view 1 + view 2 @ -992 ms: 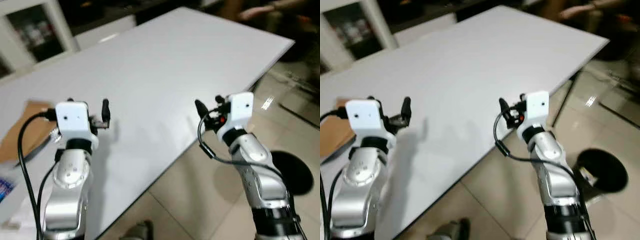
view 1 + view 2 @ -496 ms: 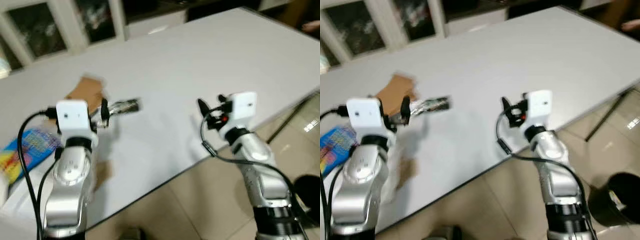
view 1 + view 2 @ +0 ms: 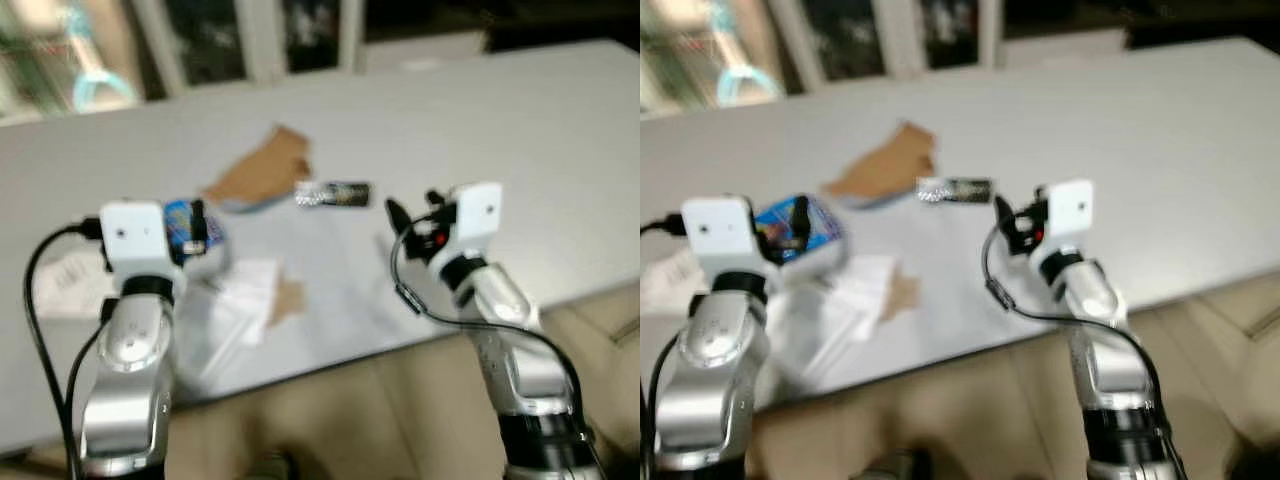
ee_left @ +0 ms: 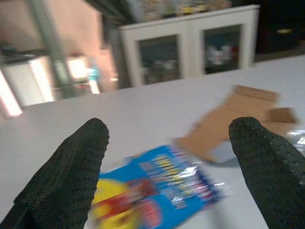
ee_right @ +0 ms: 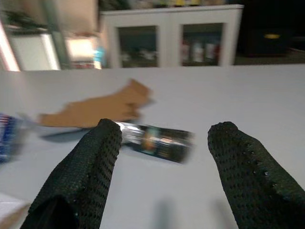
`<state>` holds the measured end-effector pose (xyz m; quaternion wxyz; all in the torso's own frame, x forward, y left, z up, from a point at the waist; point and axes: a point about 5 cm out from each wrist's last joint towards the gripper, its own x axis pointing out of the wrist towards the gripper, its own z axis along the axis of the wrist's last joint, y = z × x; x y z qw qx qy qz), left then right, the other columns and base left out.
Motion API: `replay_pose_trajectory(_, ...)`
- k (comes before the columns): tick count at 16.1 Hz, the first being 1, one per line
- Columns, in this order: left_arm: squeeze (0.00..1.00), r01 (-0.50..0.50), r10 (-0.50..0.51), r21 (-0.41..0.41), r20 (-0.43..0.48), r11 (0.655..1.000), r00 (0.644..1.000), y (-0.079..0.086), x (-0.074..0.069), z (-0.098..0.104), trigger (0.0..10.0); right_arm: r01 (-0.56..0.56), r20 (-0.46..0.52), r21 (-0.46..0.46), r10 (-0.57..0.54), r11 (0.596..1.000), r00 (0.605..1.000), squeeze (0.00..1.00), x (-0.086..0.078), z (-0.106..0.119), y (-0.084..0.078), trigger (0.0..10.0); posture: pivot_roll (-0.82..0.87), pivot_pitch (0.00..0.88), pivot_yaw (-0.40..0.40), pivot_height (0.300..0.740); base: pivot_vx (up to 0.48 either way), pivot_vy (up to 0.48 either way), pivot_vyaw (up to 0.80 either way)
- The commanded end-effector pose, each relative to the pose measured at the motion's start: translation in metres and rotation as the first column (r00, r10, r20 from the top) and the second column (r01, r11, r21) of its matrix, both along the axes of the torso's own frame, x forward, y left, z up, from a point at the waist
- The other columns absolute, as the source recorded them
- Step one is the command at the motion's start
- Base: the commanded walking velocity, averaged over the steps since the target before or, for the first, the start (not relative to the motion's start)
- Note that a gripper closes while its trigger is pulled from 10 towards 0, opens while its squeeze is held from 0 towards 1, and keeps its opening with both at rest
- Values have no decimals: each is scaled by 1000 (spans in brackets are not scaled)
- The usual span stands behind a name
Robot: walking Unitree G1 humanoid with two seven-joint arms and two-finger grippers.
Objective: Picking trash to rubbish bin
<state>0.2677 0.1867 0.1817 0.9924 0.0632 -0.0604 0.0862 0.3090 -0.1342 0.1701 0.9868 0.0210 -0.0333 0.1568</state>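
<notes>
A smooth white table (image 3: pixel 520 120) carries the trash, all views blurred. Items counted: one flat brown cardboard piece (image 3: pixel 262 172) with an irregular outline; one dark, shiny foil wrapper (image 3: pixel 334 194), oblong, lying just beside the cardboard; one glossy blue snack packet (image 4: pixel 157 188) with yellow and red print; one crumpled sheet of white paper (image 3: pixel 235 305) near the table's front edge, with a small brown scrap (image 3: pixel 289 295) touching it; one further white paper (image 3: pixel 62 278) at the robot's left. Two grippers are raised above the table. The left gripper (image 4: pixel 169 167) is released, its textured black fingers spread wide with the snack packet lying between and beyond them. The right gripper (image 5: pixel 164 164) is likewise released, fingers apart, facing the foil wrapper, grasping nothing.
</notes>
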Motion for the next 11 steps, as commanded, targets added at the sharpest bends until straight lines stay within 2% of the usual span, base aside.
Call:
replay_pose_trajectory(1,0,-20,20,-3,-9,1000,1000,-1,1,-1,10000,3,8,-2,-3,1000,1000,0,1,3,-2,10000,-89,103,30,740,0,0,756)
replay_pose_trajectory(5,0,-41,41,7,-18,999,999,0,2,-2,10000,3,5,0,-3,1000,1000,0,2,3,-1,10000,-87,101,30,740,0,0,602)
replay_pose_trajectory(11,0,-60,60,7,-29,998,998,1,3,-3,10000,-1,-3,7,1,1000,1000,0,3,3,0,10000,-86,101,26,740,0,0,0)
